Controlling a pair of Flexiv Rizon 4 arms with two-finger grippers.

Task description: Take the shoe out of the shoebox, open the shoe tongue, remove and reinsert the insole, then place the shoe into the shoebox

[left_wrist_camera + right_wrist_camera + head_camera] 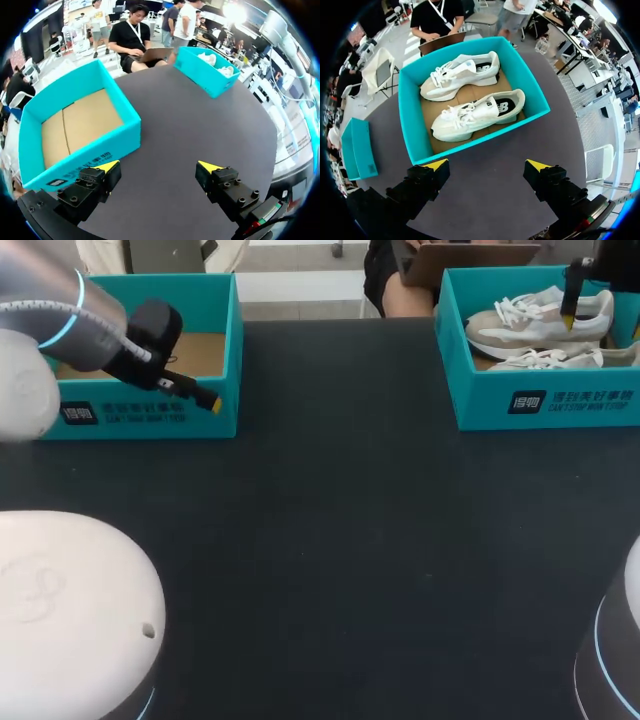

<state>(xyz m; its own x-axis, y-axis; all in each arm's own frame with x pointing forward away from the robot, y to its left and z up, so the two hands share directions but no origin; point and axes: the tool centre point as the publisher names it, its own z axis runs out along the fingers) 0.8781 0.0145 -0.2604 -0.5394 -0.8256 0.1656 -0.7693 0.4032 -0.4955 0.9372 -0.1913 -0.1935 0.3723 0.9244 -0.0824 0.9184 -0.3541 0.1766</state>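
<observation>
Dark grey desk point(340, 520). Teal cardboard shoebox point(415, 120) at far right, cut off in head view, holds a white-and-beige pair: far sneaker point(462, 72), and near sneaker point(477, 115) half hidden by the wall in head view. Second teal cardboard box point(90, 145) far left, brown floor showing. Right end effector point(488, 165) spread, hanging above the shoebox and touching nothing. Left end effector point(158, 166) spread, by the second box's corner.
</observation>
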